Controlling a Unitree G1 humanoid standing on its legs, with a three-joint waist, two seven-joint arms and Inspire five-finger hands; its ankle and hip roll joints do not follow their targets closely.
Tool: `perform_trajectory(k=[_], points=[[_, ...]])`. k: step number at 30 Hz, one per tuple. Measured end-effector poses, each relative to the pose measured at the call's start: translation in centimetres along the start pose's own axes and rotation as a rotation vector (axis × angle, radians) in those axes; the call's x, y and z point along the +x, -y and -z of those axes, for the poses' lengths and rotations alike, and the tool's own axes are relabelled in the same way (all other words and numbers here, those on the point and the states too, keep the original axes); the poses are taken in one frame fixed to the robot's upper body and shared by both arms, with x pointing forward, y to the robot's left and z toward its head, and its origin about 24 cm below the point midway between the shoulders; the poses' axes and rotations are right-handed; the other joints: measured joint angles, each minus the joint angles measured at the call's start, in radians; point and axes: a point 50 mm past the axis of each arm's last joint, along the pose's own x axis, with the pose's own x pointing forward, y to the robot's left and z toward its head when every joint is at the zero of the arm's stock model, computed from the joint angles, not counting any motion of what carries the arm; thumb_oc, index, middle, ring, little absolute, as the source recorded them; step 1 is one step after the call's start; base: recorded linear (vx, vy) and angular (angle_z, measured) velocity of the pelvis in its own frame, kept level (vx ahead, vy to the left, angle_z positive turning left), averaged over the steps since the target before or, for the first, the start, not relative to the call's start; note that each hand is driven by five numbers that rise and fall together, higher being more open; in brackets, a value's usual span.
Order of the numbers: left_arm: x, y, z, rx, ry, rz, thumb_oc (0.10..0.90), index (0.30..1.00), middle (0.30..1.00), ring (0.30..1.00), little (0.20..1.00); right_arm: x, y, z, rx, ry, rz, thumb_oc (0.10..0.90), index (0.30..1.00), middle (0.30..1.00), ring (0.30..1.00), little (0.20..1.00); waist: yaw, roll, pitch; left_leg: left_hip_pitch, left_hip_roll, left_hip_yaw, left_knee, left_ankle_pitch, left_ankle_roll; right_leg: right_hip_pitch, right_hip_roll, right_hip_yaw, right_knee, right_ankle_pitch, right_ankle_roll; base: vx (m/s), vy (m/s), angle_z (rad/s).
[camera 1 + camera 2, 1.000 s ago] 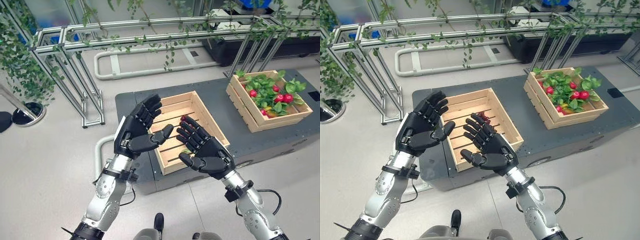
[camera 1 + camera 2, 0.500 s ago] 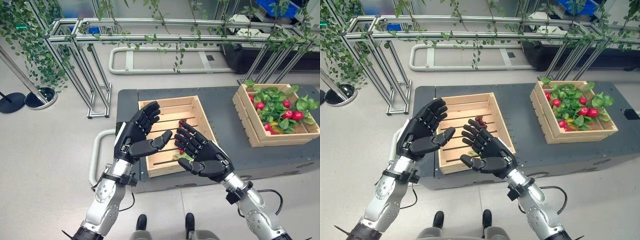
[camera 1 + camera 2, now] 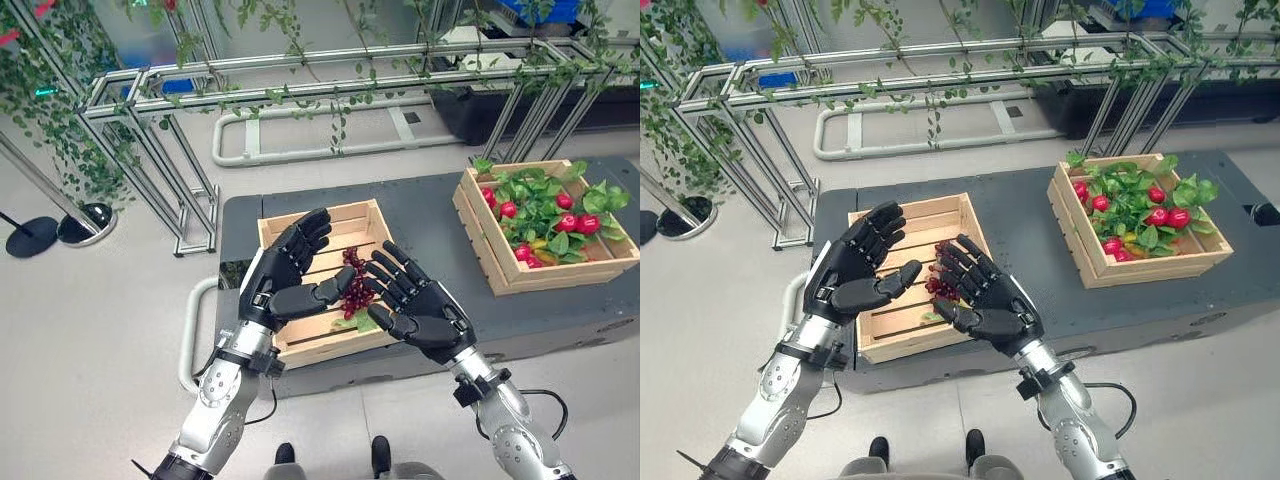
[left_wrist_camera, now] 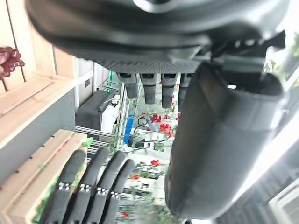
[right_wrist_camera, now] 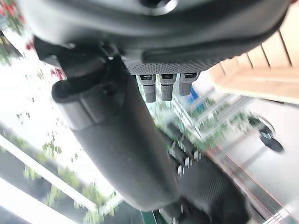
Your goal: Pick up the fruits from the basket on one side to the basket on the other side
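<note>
Both robot hands released, palms facing: left robot hand (image 3: 285, 280) & right robot hand (image 3: 420, 308) over near crate (image 3: 300, 345) w/ grapes (image 3: 352, 287); fruit crate (image 3: 505, 275) far right on surface (image 3: 430, 215).

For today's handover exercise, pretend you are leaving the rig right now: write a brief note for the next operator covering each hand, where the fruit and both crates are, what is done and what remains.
Left hand: open, holding nothing, raised over the near wooden crate.
Right hand: open, holding nothing, palm turned inward, facing the left one over the same crate.
Near crate: sits on the dark platform; a bunch of dark red grapes lies in it, between the two hands.
Far crate: on the robot's right side of the platform, filled with red fruits among green leaves.
Done: the grapes lie in the near crate.
Left: the red fruits in the far crate.
</note>
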Motion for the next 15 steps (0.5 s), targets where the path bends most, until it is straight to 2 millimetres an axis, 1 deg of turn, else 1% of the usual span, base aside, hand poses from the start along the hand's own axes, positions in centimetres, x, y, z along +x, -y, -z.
perform_trajectory(k=[1, 2, 3, 4, 5, 7, 8, 9, 10, 11, 12, 14, 15], points=[[0.1, 0.0, -0.1, 0.016, 0.004, 0.005, 0.800, 0.900, 0.900, 0.900, 0.900, -0.1, 0.3, 0.0, -0.001, 0.004, 0.025, 0.800, 0.900, 0.900, 0.900, 0.900, -0.002, -0.001, 0.001, 0.001, -0.023, -0.021, -0.040, -0.002, 0.003, -0.004, -0.014, 0.010, 0.000, -0.002, 0.008, 0.10, 0.278, -0.47], [0.2, 0.0, -0.2, 0.058, 0.022, 0.007, 0.800, 0.900, 0.900, 0.900, 0.900, -0.2, 0.8, 0.1, -0.009, 0.000, 0.076, 0.800, 0.900, 0.900, 0.900, 0.900, -0.001, 0.011, 0.000, -0.001, -0.041, -0.015, -0.093, 0.002, 0.008, -0.014, -0.024, 0.030, 0.000, -0.001, 0.028, 0.12, 0.272, -0.45], [0.3, 0.0, -0.3, 0.080, 0.031, 0.003, 0.800, 0.900, 0.900, 0.900, 0.900, -0.4, 1.2, 0.0, -0.016, -0.005, 0.104, 0.800, 0.900, 0.900, 0.900, 0.900, -0.002, 0.031, 0.002, -0.006, -0.037, -0.011, -0.101, 0.001, 0.010, -0.012, -0.015, 0.032, 0.000, -0.001, 0.038, 0.17, 0.326, -0.75], [0.3, -0.2, -0.2, 0.132, 0.039, -0.008, 0.800, 0.900, 0.900, 0.900, 0.900, -0.9, 2.0, 0.4, -0.023, -0.020, 0.170, 0.800, 0.900, 0.900, 0.900, 0.900, -0.004, 0.059, 0.004, 0.008, -0.020, -0.013, -0.093, 0.027, 0.001, -0.007, 0.003, 0.057, 0.001, -0.006, 0.057, 0.16, 0.275, -0.62], [0.2, -0.4, -0.2, 0.160, 0.035, -0.015, 0.800, 0.900, 0.900, 0.900, 0.900, -1.2, 2.3, 1.0, -0.009, -0.030, 0.208, 0.800, 0.900, 0.900, 0.900, 0.900, -0.001, 0.050, 0.000, 0.012, -0.031, -0.002, -0.095, 0.021, 0.009, -0.011, -0.006, 0.051, 0.008, -0.008, 0.057, 0.15, 0.265, -0.69], [0.1, -1.6, -0.6, 0.286, 0.031, -0.045, 0.800, 0.900, 0.900, 0.900, 0.900, -3.1, 3.3, 2.1, -0.011, -0.066, 0.331, 0.800, 0.900, 0.900, 0.900, 0.900, -0.001, 0.013, -0.001, 0.020, -0.065, 0.053, -0.095, 0.011, 0.041, -0.034, -0.042, 0.038, 0.020, -0.010, 0.064, 0.10, 0.197, -0.60], [0.1, -2.1, -0.8, 0.319, 0.033, -0.057, 0.800, 0.900, 0.900, 0.900, 0.900, -3.6, 3.5, 2.3, -0.009, -0.074, 0.355, 0.800, 0.900, 0.900, 0.900, 0.900, -0.001, 0.010, 0.000, 0.018, -0.069, 0.067, -0.095, 0.014, 0.046, -0.036, -0.052, 0.026, 0.024, -0.011, 0.064, 0.10, 0.180, -0.56], [0.0, -2.8, -1.3, 0.377, 0.040, -0.080, 0.800, 0.900, 0.900, 0.900, 0.900, -4.6, 3.7, 2.7, 0.000, -0.090, 0.404, 0.800, 0.900, 0.900, 0.900, 0.900, -0.011, 0.000, 0.000, 0.020, -0.084, 0.080, -0.094, 0.012, 0.056, -0.041, -0.067, 0.008, 0.022, 0.001, 0.082, 0.10, 0.150, -0.44], [0.0, -3.4, -1.7, 0.448, 0.050, -0.103, 0.800, 0.900, 0.900, 0.900, 0.900, -5.5, 4.0, 3.2, 0.004, -0.104, 0.440, 0.800, 0.900, 0.900, 0.900, 0.900, -0.019, -0.002, 0.000, 0.027, -0.088, 0.105, -0.094, 0.007, 0.064, -0.046, -0.077, -0.005, 0.029, 0.010, 0.097, 0.09, 0.127, -0.40], [-0.1, -3.8, -2.0, 0.484, 0.052, -0.112, 0.800, 0.900, 0.900, 0.900, 0.900, -5.9, 4.2, 3.4, 0.004, -0.114, 0.458, 0.800, 0.900, 0.900, 0.900, 0.900, -0.020, -0.002, 0.000, 0.032, -0.088, 0.112, -0.094, 0.006, 0.066, -0.044, -0.077, -0.008, 0.030, 0.011, 0.098, 0.07, 0.046, -0.39], [-0.1, -4.4, -2.5, 0.539, 0.065, -0.127, 0.800, 0.900, 0.900, 0.900, 0.900, -6.6, 4.4, 3.7, -0.008, -0.130, 0.483, 0.800, 0.900, 0.900, 0.900, 0.900, -0.033, -0.004, 0.000, 0.041, -0.092, 0.130, -0.094, 0.000, 0.072, -0.044, -0.080, -0.014, 0.030, 0.012, 0.100, 0.07, 0.019, -0.48], [-0.1, -5.6, -3.8, 0.692, 0.092, -0.155, 0.800, 0.900, 0.900, 0.900, 0.900, -7.1, 4.5, 3.9, -0.012, -0.142, 0.499, 0.800, 0.900, 0.900, 0.900, 0.900, -0.031, -0.016, 0.006, 0.059, -0.092, 0.180, -0.094, -0.011, 0.071, -0.042, -0.080, -0.032, 0.017, 0.019, 0.111, 0.06, -0.024, -0.67], [0.0, -5.9, -4.2, 0.747, 0.103, -0.158, 0.800, 0.900, 0.900, 0.900, 0.900, -7.1, 4.6, 3.8, -0.018, -0.144, 0.500, 0.800, 0.900, 0.900, 0.900, 0.900, -0.037, -0.018, 0.007, 0.060, -0.090, 0.182, -0.095, -0.013, 0.068, -0.039, -0.079, -0.032, 0.003, 0.024, 0.115, 0.05, -0.039, -0.42]])
